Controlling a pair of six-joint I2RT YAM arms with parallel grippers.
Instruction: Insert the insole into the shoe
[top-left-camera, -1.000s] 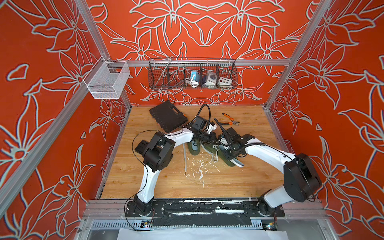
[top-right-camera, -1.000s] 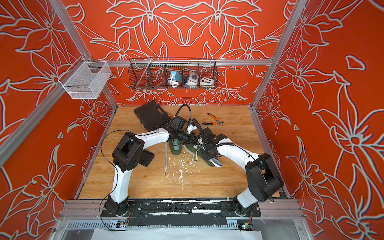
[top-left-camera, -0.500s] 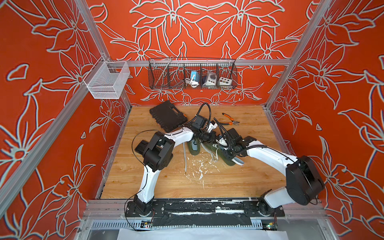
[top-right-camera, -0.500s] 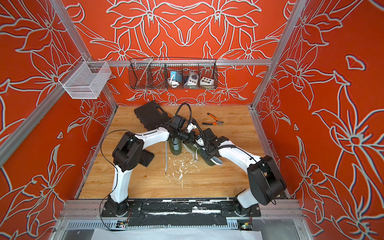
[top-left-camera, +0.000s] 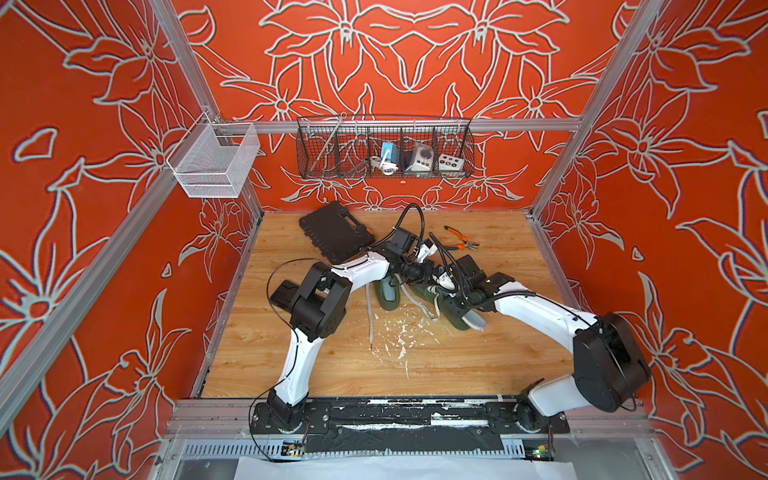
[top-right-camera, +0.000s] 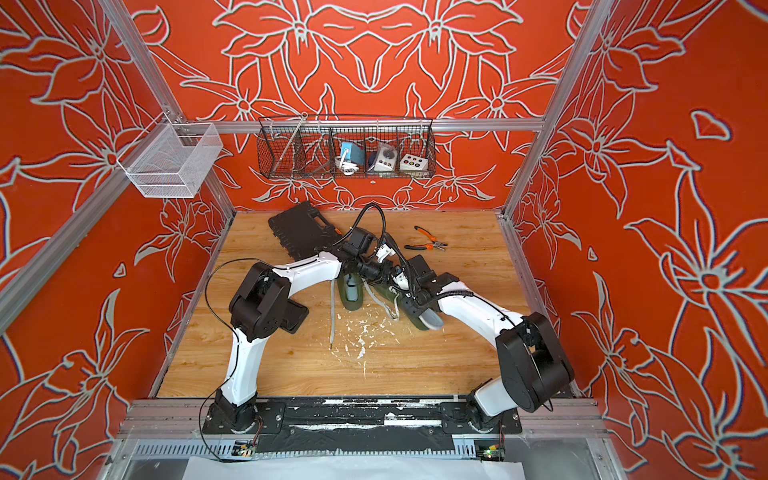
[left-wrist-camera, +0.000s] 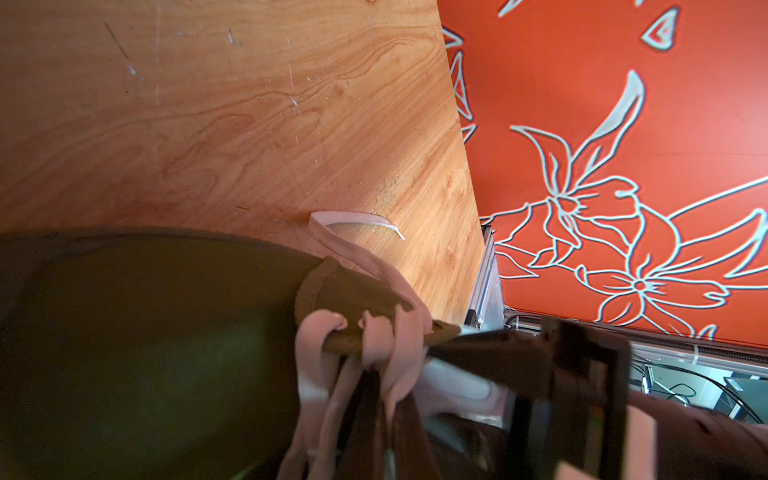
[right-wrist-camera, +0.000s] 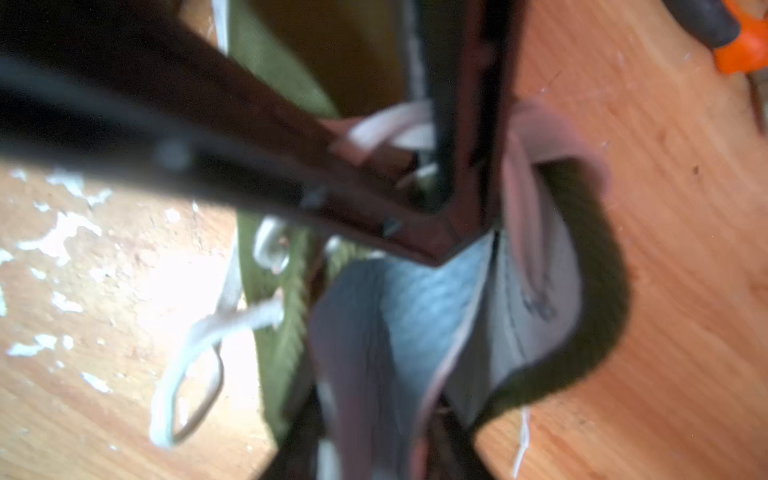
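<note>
Two olive-green shoes lie mid-table in both top views. The right-hand shoe (top-left-camera: 457, 322) (top-right-camera: 415, 322) has the grey insole (top-left-camera: 474, 321) (top-right-camera: 432, 321) sticking out at its heel. My left gripper (top-left-camera: 432, 276) (left-wrist-camera: 380, 374) is shut on this shoe (left-wrist-camera: 145, 332) at its laced throat, with pale laces (left-wrist-camera: 316, 353) draped round the fingers. My right gripper (top-left-camera: 459, 300) (right-wrist-camera: 374, 399) is over the heel opening. The curled insole (right-wrist-camera: 415, 311) sits between its fingers inside the collar (right-wrist-camera: 598, 291). Blur hides whether they still press it.
The other shoe (top-left-camera: 388, 297) lies just left, with an insole inside. A loose grey strip (top-left-camera: 369, 316) and white flakes (top-left-camera: 399, 332) lie in front. A black tool case (top-left-camera: 336, 232) and orange pliers (top-left-camera: 461, 241) are behind. A wire basket (top-left-camera: 384, 147) hangs on the back wall.
My right gripper has shifted slightly to the right, and its fingers stand wider apart than before. The left gripper has stayed in place, still shut.
</note>
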